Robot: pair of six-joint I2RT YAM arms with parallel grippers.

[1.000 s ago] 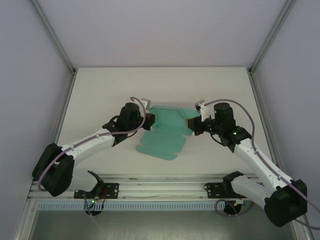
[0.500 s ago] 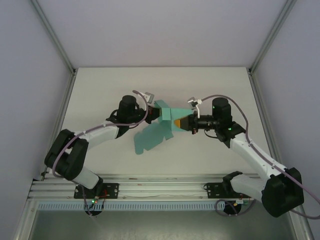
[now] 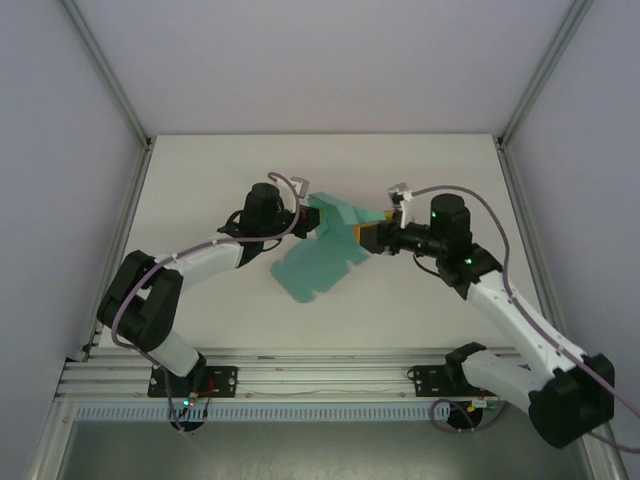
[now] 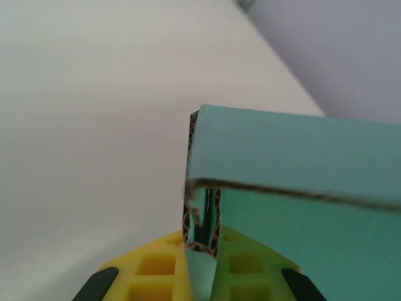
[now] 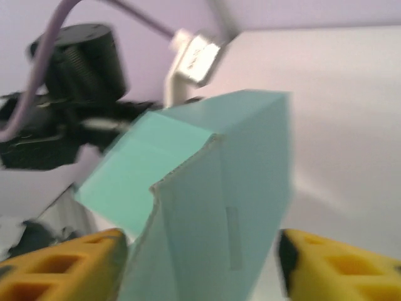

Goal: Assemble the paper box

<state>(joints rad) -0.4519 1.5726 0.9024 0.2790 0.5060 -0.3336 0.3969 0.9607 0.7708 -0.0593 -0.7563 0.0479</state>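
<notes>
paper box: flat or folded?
Partly folded, not closed. The paper box sits between left gripper and right gripper; upper panels bent into a corner, lower flaps spread toward the table.

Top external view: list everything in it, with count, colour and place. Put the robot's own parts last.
paper box: one, teal-green, partly folded, mid-table between the two grippers, its far end lifted
table: one, white, under everything
rail: one, silver metal, along the near edge, carrying the arm bases
left arm: one, white and black, reaching in from the left
right arm: one, white and black, reaching in from the right
left gripper: one, yellow fingers, clamped on the box's left edge
right gripper: one, yellow fingers either side of the folded card; grip unclear
</notes>
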